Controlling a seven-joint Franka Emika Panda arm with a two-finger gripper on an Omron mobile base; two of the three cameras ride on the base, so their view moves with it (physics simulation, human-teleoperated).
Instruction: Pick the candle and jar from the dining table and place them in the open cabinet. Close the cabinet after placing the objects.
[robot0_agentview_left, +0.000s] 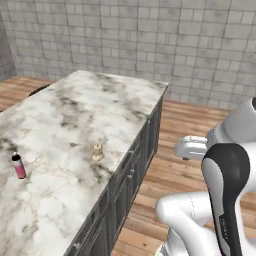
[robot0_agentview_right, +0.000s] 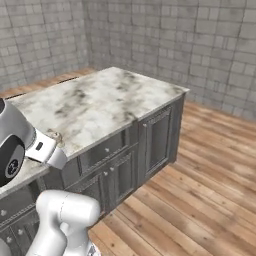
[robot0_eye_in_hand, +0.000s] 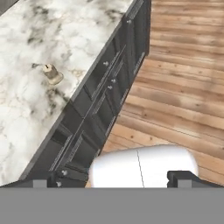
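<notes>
The claw (robot0_eye_in_hand: 114, 178) is held with its tips spread wide and nothing between them, out over the wooden floor (robot0_eye_in_hand: 183, 87) beside the dark panelled base of the worktop (robot0_eye_in_hand: 26, 100). Farther in, the candle (robot0_agentview_left: 97, 152) is seen standing upright on the marble worktop, near its front edge and well apart from the claw. Beyond it to the left, a slim pink bottle (robot0_agentview_left: 19, 166) with a black cap is stood on the same slab.
</notes>
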